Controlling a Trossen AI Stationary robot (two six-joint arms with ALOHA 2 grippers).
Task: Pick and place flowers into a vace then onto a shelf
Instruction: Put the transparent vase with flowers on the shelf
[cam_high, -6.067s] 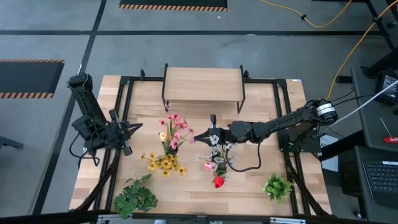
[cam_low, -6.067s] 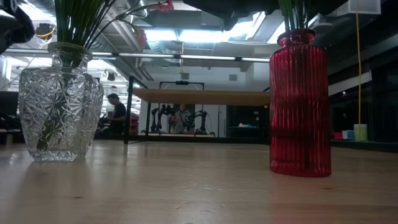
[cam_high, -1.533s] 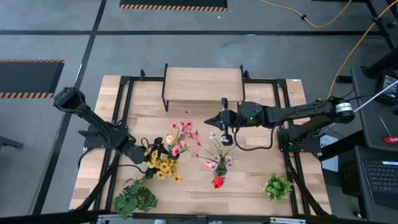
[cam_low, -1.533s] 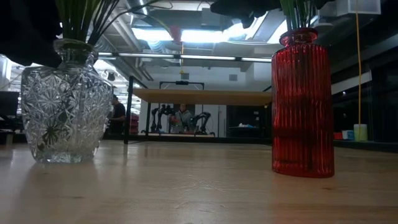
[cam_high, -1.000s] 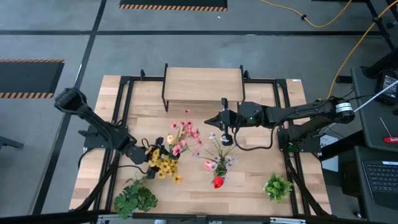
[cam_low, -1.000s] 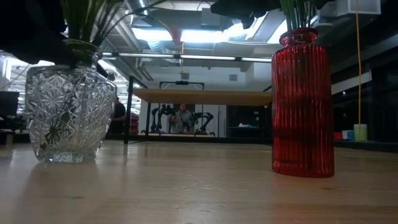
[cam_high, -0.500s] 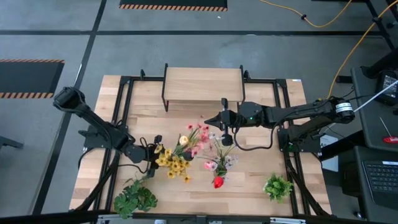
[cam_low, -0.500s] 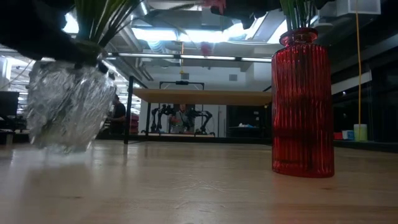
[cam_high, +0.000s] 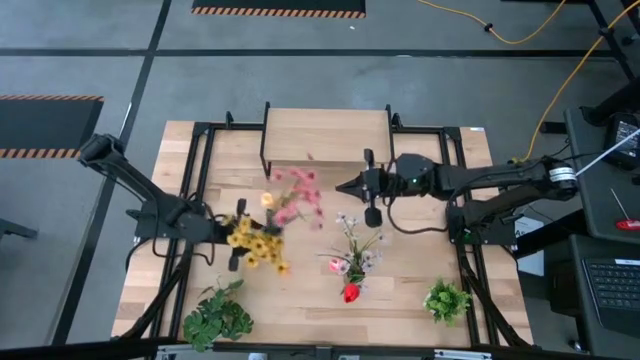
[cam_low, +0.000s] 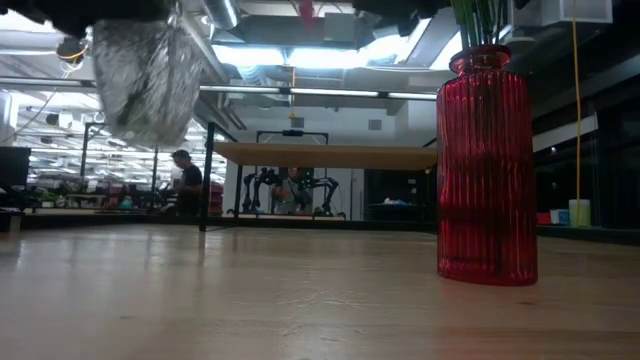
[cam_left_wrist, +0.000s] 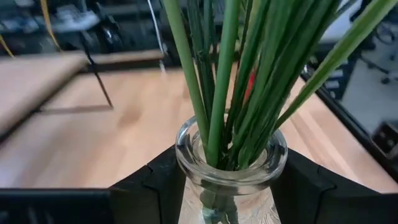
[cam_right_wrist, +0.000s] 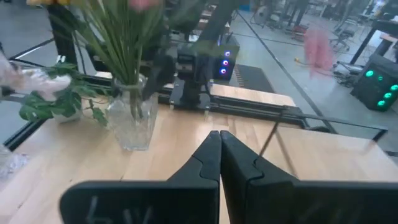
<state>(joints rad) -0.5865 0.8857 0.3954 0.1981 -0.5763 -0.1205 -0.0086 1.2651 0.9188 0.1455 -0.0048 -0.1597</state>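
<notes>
Overhead, the large pale wooden tabletop (cam_high: 400, 290) in its black frame carries the small rectangular light-wood shelf on thin black legs (cam_high: 326, 135) at its far edge. The shelf top is bare.

Red ribbed glass vase (cam_low: 485, 165): stands upright on the table, right of centre, green stems rising from its mouth. From above it holds a loose spray of white, pink and one red flower (cam_high: 351, 262).

Clear cut-crystal glass vase (cam_low: 147, 80): off the table surface, tilted, seen high in the low view. It holds the flowers (cam_high: 272, 222), a bunch of yellow and pink blossoms on long thin green stems (cam_left_wrist: 225, 81) packed through the round, smooth neck.

Left gripper (cam_high: 228, 236): its dark fingers (cam_left_wrist: 155, 180) sit either side of the crystal vase neck, clamped onto it, over the left half of the table.

Right gripper (cam_high: 362, 187): mid-table, just in front of the shelf, jaws pressed together, holding nothing.

Two bushy green leafy plants: one at the near left corner (cam_high: 217, 316), one at the near right (cam_high: 446, 299).
</notes>
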